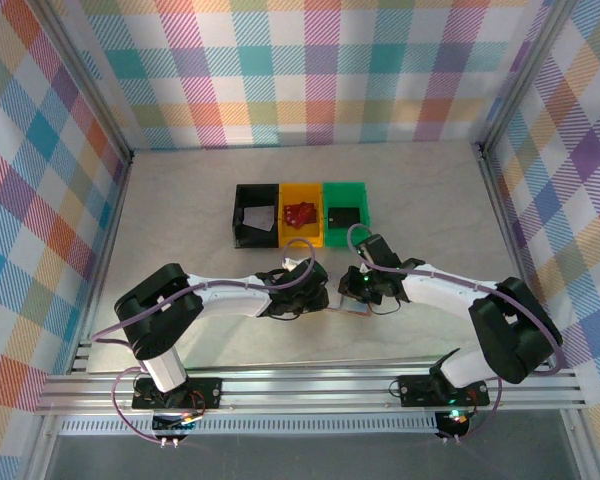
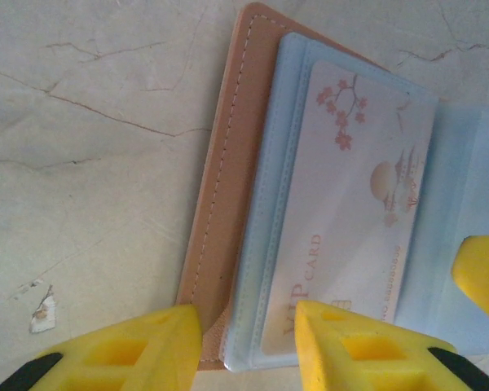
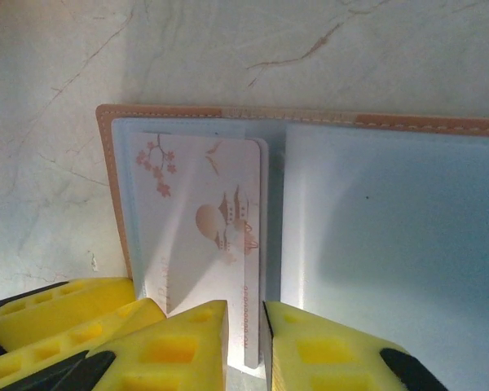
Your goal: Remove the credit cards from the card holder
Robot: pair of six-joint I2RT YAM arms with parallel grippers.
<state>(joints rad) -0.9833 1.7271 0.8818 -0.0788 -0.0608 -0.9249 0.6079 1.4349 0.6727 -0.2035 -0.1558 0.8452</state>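
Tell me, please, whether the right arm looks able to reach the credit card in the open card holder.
Probably yes: the right gripper sits at one edge of the credit card, and the card holder lies spread open beneath it.

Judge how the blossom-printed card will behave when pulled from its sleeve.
The card lies flat with straight edges, so it is probably stiff and light. Its face shows a sheen, so it is likely slippery to pinch. The card holder sleeve fits it closely, so the holder may slide along.
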